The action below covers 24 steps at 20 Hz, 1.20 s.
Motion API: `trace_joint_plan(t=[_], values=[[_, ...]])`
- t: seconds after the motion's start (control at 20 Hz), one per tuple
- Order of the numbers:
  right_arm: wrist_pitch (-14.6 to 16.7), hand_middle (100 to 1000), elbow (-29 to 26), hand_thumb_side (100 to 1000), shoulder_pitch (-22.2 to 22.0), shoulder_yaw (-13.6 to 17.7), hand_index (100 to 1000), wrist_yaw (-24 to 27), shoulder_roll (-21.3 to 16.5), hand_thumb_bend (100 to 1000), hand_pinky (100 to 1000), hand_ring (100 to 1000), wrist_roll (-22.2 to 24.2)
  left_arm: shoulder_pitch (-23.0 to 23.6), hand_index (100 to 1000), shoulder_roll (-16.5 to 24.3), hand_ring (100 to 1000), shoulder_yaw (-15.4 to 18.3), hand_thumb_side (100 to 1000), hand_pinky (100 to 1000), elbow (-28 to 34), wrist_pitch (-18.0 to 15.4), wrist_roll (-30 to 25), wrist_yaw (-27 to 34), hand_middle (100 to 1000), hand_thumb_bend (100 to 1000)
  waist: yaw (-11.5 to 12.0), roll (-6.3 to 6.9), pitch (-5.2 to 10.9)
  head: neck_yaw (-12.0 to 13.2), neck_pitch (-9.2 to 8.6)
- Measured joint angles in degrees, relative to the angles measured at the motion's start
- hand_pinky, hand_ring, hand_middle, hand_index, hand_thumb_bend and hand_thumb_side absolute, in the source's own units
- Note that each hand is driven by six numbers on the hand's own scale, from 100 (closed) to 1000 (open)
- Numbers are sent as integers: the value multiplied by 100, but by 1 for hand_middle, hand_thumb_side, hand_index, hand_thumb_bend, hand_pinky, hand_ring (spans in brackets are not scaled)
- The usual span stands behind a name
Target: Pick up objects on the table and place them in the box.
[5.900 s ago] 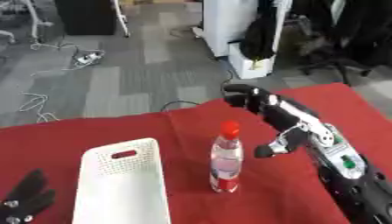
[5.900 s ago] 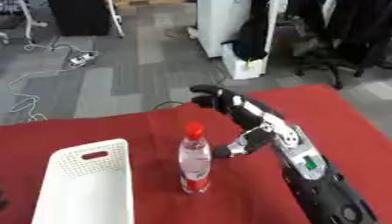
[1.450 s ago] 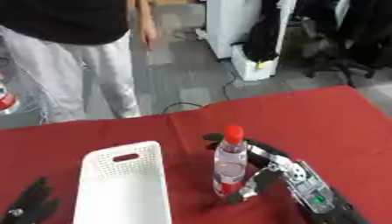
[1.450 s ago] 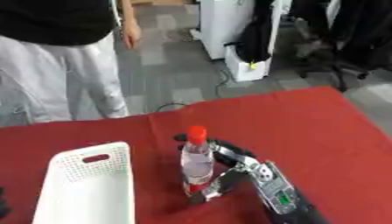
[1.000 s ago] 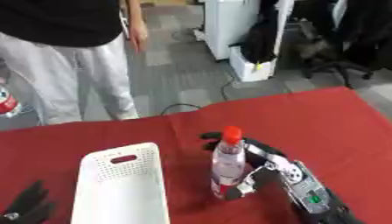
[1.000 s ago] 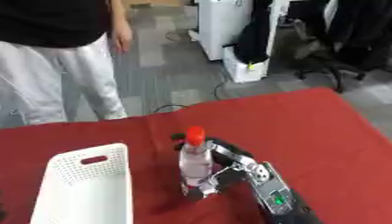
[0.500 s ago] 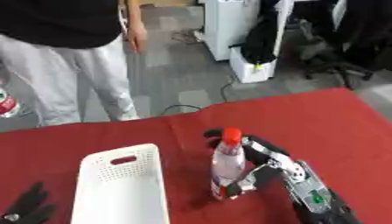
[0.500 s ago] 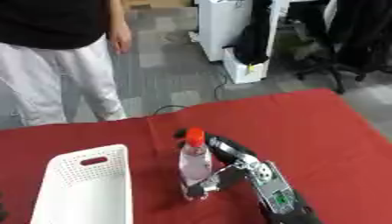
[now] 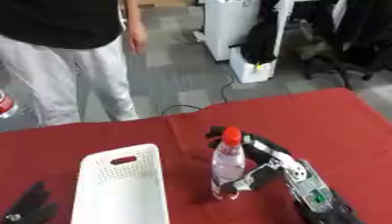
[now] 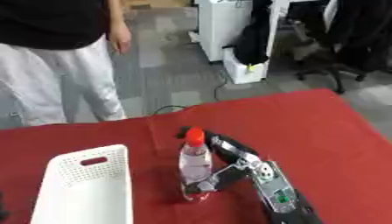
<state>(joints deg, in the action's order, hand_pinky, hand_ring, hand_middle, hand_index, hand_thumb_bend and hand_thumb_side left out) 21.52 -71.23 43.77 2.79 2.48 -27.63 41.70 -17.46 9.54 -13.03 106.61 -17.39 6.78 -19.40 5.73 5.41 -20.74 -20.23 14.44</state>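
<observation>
A clear plastic bottle [image 9: 227,168] with a red cap [image 9: 231,135] stands upright on the red table, just right of the white perforated basket [image 9: 96,166]. My right hand [image 9: 269,161] comes in from the lower right and wraps the bottle. Its fingers [image 9: 215,131] curl behind the neck near the cap, and its thumb [image 9: 246,185] presses the bottle's lower front. The bottle's base still looks to be on the cloth. My left hand [image 9: 29,207] rests in the lower left corner, fingers straight and up, holding nothing.
The red tablecloth [image 9: 321,127] stretches free to the right and behind the bottle. Its far edge [image 9: 183,117] runs across the middle of the view, with grey office floor beyond. The basket's handle slot [image 9: 125,160] faces the far side.
My right hand dropped from open beside the bottle to wrapped around it. Over the last second its fingers and thumb drew in closer; the bottle stays in place.
</observation>
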Motion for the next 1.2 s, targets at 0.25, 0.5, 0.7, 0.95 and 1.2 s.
trace_joint_plan(t=[0.25,0.5,0.7,0.95,1.2], values=[[-28,869,0,100,0,32,1000,0,1,675,841,823,28,0,890,0,1000,0,572,865,0,0,0,0,1000,100,1,-4,0,0,0],[-51,860,0,100,27,88,1000,-4,92,671,831,817,51,0,890,-1,1000,0,572,866,0,-1,-2,0,1000,100,20,-9,0,-1,0],[-58,840,-2,100,53,105,1000,-16,219,657,816,803,58,0,890,-2,1000,0,572,866,0,-2,-3,3,1000,100,49,-15,0,-48,-2],[-35,663,-39,100,125,115,880,-72,412,561,647,628,35,-4,889,-5,1000,0,573,867,0,-2,-4,7,1000,100,110,-20,-18,-78,-4],[145,421,-76,100,130,147,636,-128,605,430,435,357,-145,-8,889,-8,1000,-1,573,868,0,-2,-4,17,1000,100,146,-38,-38,-101,-4]])
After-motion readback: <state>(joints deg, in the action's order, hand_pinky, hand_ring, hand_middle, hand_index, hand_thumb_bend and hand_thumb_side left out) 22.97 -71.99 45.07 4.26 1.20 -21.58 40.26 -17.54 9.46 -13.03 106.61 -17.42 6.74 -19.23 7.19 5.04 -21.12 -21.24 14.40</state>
